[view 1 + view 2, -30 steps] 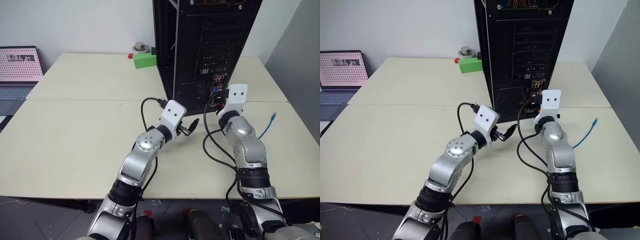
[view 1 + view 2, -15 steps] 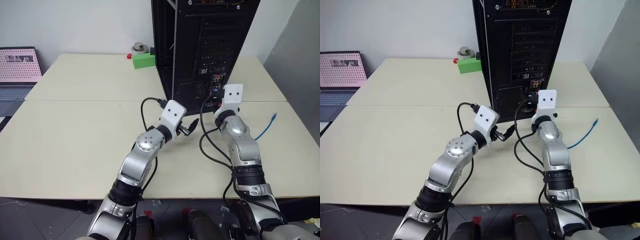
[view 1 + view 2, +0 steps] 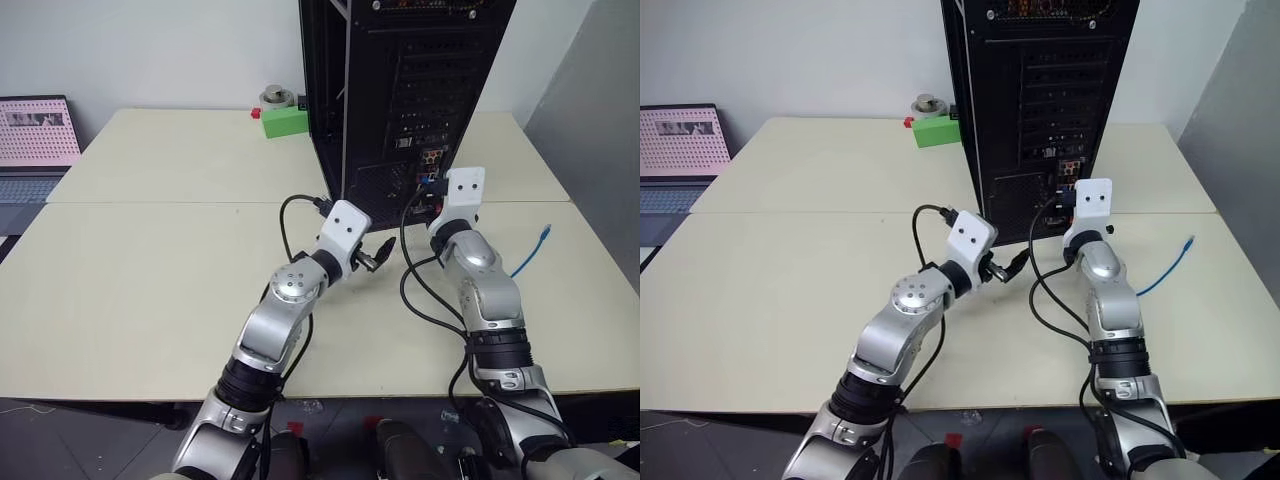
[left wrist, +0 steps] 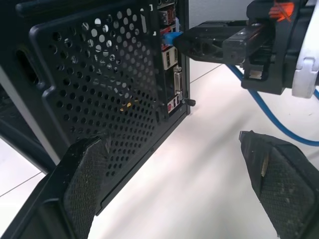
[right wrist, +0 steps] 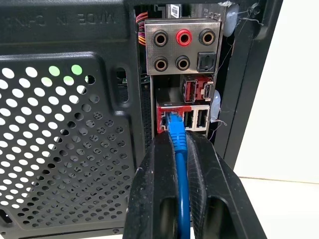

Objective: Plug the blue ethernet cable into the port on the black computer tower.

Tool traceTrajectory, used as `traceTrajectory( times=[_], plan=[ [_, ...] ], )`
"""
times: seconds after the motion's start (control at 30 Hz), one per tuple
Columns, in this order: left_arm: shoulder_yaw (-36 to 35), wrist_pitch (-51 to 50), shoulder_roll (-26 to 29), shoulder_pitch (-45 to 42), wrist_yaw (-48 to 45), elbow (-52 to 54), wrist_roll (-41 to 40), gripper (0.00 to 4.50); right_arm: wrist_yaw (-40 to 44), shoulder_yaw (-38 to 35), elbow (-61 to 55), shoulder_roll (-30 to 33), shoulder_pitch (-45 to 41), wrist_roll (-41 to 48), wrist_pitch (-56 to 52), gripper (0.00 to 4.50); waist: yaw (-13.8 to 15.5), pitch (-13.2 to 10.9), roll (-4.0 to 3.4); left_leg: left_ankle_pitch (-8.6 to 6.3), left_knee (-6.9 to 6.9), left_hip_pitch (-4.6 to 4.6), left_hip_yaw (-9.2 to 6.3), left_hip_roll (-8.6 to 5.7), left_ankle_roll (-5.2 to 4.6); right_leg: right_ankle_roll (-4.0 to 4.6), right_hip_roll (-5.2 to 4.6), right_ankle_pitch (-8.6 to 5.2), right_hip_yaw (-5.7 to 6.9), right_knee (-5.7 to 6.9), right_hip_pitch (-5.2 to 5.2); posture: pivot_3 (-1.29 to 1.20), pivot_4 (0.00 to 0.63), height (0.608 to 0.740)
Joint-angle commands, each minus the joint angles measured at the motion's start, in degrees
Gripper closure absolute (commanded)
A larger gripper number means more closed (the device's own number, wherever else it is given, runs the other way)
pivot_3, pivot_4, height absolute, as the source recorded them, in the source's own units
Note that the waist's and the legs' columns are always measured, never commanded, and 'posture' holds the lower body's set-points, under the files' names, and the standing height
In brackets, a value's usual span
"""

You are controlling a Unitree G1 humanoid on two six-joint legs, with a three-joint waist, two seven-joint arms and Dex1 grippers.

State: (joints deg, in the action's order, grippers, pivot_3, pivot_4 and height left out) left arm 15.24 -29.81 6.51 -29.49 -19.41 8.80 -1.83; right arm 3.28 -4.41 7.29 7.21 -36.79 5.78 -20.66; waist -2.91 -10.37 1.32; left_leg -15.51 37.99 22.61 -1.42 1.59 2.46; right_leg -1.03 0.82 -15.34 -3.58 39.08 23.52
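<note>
One thin bright blue ethernet cable (image 5: 178,164) sits pinched in the right hand (image 5: 178,149), its plug at the single red-framed port (image 5: 168,119) of one tall black metal computer tower (image 3: 400,90). One left hand (image 4: 174,169) gapes wide, empty, above the beige worktop (image 3: 150,270).

The top of the black computer tower (image 3: 400,90) is cut off by the head views' upper edge. In the right wrist view, the plug tip of the blue ethernet cable (image 5: 178,149) sits at the port (image 5: 168,121); whether it is fully seated cannot be told. The laptop (image 3: 35,145) is cropped at the left edge.
</note>
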Motion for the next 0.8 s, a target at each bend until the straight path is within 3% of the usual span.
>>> traceTrajectory(
  times=[0.03, 0.07, 0.27, 0.37, 0.6, 0.8],
  plan=[
    [-1.2, 1.36, 0.32, -1.11, 0.01, 2.19, 0.15, 0.17, 0.66, -0.68, -2.34, 0.78, -0.96, 0.6, -0.59, 3.69, 0.03, 0.0, 0.0, 0.0, 0.0, 0.0, 0.0, 0.0, 0.0, 0.0, 0.0, 0.0, 0.0, 0.0, 0.0, 0.0, 0.15, 0.74],
    [-1.3, 1.44, 0.43, -1.07, 0.08, 2.11, 0.18, 0.17, 0.77, -0.93, -2.46, 0.84, -0.93, 0.87, -0.9, 3.32, 0.04, 0.0, 0.0, 0.0, 0.0, 0.01, 0.0, 0.01, 0.0, 0.0, 0.0, 0.0, 0.0, -0.01, 0.0, 0.0, 0.15, 0.74],
    [-1.48, 1.67, 0.96, -0.7, 0.27, 2.26, 0.24, 0.17, 1.83, -1.7, -4.84, 1.75, -0.18, 1.94, -3.21, 2.25, 0.2, 0.0, 0.0, 0.0, 0.0, 0.03, 0.0, 0.01, 0.0, 0.0, -0.02, 0.0, 0.0, -0.03, 0.0, 0.0, 0.15, 0.74],
    [-1.79, 1.72, 1.32, -0.75, 0.2, 2.3, 0.25, 0.17, 3.28, -1.45, -7.47, 2.7, 0.78, 2.53, -5.19, 1.48, 0.24, 0.0, 0.0, 0.0, 0.0, 0.04, 0.0, 0.01, 0.0, 0.0, -0.03, 0.0, 0.01, -0.04, 0.0, 0.0, 0.15, 0.74],
    [-5.65, 0.57, 3.38, -0.72, -0.95, 3.4, -1.77, 0.17, 9.64, -1.45, -18.71, 8.27, 6.41, 5.45, -11.88, 0.03, 0.69, 0.0, 0.0, 0.0, -0.01, 0.08, 0.0, 0.01, 0.0, -0.01, -0.03, 0.0, 0.04, -0.06, 0.01, 0.0, 0.15, 0.74],
    [-11.58, 0.19, 10.01, 0.81, -5.45, 7.27, -5.26, 0.17, 20.08, -5.01, -28.83, 16.59, 13.25, 11.42, -11.67, 0.03, 0.79, 0.0, 0.01, 0.0, -0.01, 0.1, -0.01, -0.02, 0.0, -0.02, -0.02, -0.01, 0.05, -0.08, 0.03, 0.0, 0.15, 0.74]
  ],
)
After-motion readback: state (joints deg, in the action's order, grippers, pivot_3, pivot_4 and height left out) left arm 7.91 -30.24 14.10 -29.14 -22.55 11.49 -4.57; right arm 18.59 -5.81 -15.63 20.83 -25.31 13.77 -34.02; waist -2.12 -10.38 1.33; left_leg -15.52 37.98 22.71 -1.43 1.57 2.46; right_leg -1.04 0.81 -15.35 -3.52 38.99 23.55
